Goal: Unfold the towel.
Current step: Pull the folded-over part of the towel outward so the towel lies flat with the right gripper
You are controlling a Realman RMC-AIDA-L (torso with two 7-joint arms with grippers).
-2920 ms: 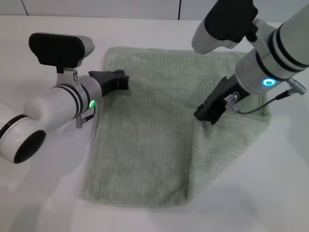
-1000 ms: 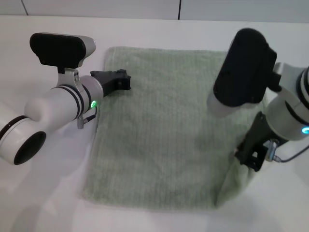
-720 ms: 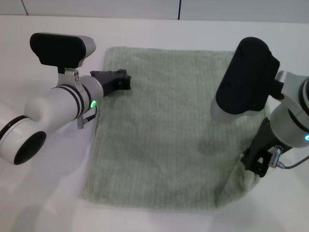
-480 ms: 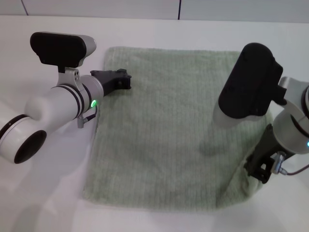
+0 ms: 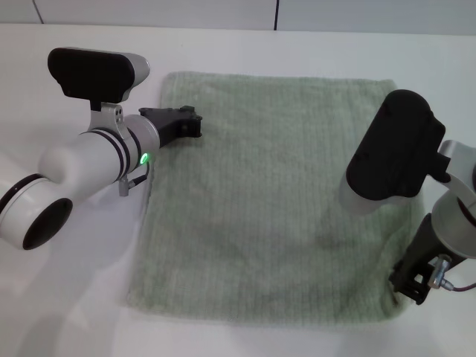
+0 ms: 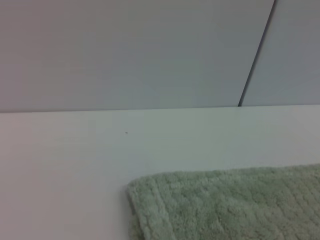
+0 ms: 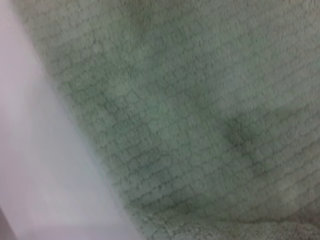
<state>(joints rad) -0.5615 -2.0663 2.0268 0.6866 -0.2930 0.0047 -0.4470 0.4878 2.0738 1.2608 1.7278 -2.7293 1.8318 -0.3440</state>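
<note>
R end effector [image 5: 410, 286] sits low at the near-right corner of the towel [image 5: 260, 201], tips down at the cloth edge; can't tell if it's clenched on the cloth or released. R arm rises steeply from it, forearm w/ black housing hanging over the towel's right side. L end effector [image 5: 186, 123] rests on the towel's far-left corner, pointing right; fingers look closed together, whether they pinch cloth can't tell. L arm runs back near-left, low and roughly level, wrist camera block on top. Towel lies spread flat, roughly square, on the white bench [image 5: 67, 312]. L wrist view: towel corner [image 6: 150, 200] on bench, wall [image 6: 125, 50] behind.
</note>
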